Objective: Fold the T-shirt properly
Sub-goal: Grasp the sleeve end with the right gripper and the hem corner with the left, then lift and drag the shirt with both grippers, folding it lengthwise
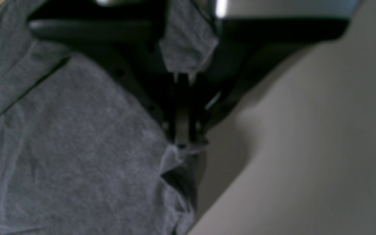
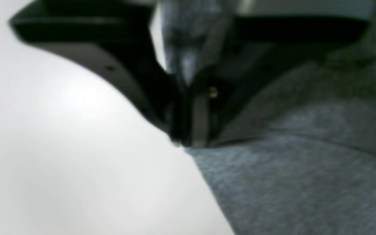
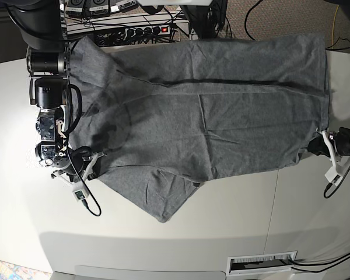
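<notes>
The grey T-shirt [image 3: 210, 111] lies spread across the white table [image 3: 245, 204], with one sleeve pointing toward the front edge. At the cloth's right edge in the base view, my left gripper [image 3: 316, 144] is shut on it. The left wrist view shows the fingertips [image 1: 183, 140] together, with a fold of the T-shirt [image 1: 60, 147] pinched between them. My right gripper [image 3: 95, 158] is at the cloth's left edge. In the right wrist view its fingers [image 2: 188, 142] are closing on the T-shirt [image 2: 305, 182] hem, and cloth is bunched up between them.
A power strip and tangled cables [image 3: 134, 28] sit behind the table's far edge. A slotted vent [image 3: 261, 263] lies by the front edge. Loose cables hang from both wrists. Bare table [image 2: 60, 147] shows beside each gripper.
</notes>
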Controlling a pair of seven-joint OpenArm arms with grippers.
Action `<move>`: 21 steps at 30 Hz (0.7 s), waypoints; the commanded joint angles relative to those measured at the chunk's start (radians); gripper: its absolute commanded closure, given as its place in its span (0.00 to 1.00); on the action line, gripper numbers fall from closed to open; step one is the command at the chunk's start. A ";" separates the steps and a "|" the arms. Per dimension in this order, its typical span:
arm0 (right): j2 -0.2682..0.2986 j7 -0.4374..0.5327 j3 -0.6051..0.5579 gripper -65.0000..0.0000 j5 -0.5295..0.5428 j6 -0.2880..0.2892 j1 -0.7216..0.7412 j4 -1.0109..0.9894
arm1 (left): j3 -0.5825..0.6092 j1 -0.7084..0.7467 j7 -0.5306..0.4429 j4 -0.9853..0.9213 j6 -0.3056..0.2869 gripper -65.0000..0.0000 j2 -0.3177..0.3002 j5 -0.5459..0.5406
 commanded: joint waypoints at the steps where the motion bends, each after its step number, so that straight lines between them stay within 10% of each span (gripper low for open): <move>1: 0.011 -0.100 0.000 1.00 -0.032 0.019 0.003 -0.003 | -0.010 -0.022 -0.015 0.013 -0.005 1.00 -0.028 -0.018; 9: 0.041 -0.203 0.000 1.00 0.066 0.018 0.003 0.124 | -0.010 -0.022 -0.014 0.014 -0.005 1.00 -0.039 -0.040; 21: 0.184 -0.417 0.001 1.00 0.372 0.019 -0.012 0.372 | -0.010 -0.022 0.121 0.071 -0.005 1.00 -0.145 -0.348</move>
